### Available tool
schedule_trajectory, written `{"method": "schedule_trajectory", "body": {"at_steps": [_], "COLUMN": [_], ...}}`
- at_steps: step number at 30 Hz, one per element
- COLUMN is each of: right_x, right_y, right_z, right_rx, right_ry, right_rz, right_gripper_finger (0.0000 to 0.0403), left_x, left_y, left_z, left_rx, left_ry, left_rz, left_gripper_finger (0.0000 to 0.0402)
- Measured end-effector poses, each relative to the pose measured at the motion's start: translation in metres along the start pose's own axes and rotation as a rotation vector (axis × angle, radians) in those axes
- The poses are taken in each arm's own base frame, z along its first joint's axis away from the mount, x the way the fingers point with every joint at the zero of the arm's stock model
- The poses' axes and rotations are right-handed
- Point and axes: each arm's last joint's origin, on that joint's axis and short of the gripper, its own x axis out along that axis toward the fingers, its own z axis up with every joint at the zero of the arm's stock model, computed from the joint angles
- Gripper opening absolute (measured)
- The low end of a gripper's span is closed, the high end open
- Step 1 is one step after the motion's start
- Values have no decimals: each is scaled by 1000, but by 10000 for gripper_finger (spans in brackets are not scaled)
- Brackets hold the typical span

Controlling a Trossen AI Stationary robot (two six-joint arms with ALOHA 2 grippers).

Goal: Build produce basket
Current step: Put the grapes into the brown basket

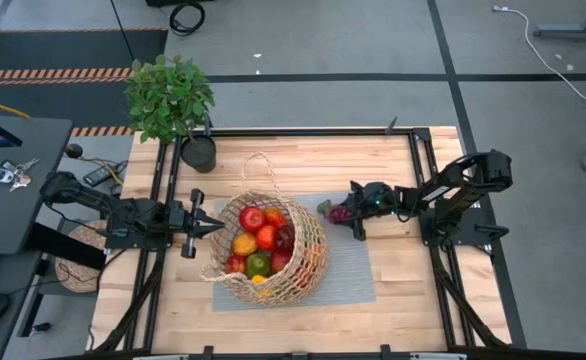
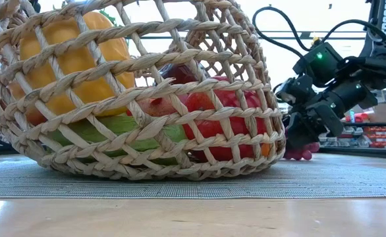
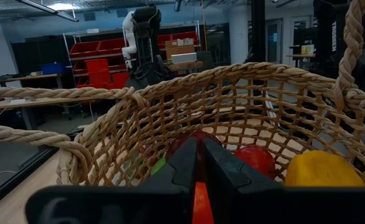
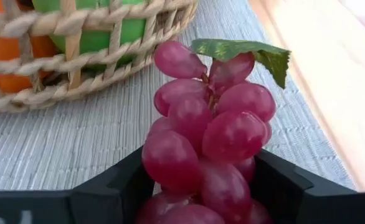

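Observation:
The tan wicker basket (image 1: 268,250) rests by its underside on a grey mat (image 1: 353,272) and holds red, yellow, green and orange produce (image 1: 258,240). It also shows in the low view (image 2: 134,99) and the left wrist view (image 3: 232,106). My left gripper (image 1: 213,228) is shut, level, its tips at the basket's left rim. My right gripper (image 1: 351,212) is just right of the basket, shut on a bunch of purple grapes (image 4: 207,137) with a green leaf (image 4: 245,51). My left gripper points level from the table's left at the basket's left rim (image 1: 223,226); I cannot tell whether its shut fingertips touch it. My right gripper pinches the grape bunch between its two fingers (image 4: 126,183), at the end away from the leaf (image 4: 201,186). It comes slanting down from the table's right. The leaf end points toward the basket, low over the mat (image 4: 76,143); whether the bunch touches the mat I cannot tell.
A potted leafy plant (image 1: 170,98) stands at the table's far left corner. A flat woven disc (image 1: 78,255) lies off the table's left edge. A looped basket handle (image 1: 263,172) lies toward the far side. Bare wood shows at the table's near and right parts.

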Motion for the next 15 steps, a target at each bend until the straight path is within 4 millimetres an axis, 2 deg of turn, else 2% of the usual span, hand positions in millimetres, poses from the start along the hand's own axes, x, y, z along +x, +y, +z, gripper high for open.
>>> {"method": "schedule_trajectory", "body": {"at_steps": [9,15], "right_x": [-1,-12], "right_y": [0,0], "right_z": [2,17], "right_rx": [9,0], "right_ry": [-17,-93], "right_rz": [-3,-10], "right_gripper_finger": [219,218], "left_x": [0,0], "left_y": [0,0], "left_z": [0,0], "left_rx": [0,0], "left_ry": [0,0], "left_rz": [0,0], "left_gripper_finger": [28,36]}}
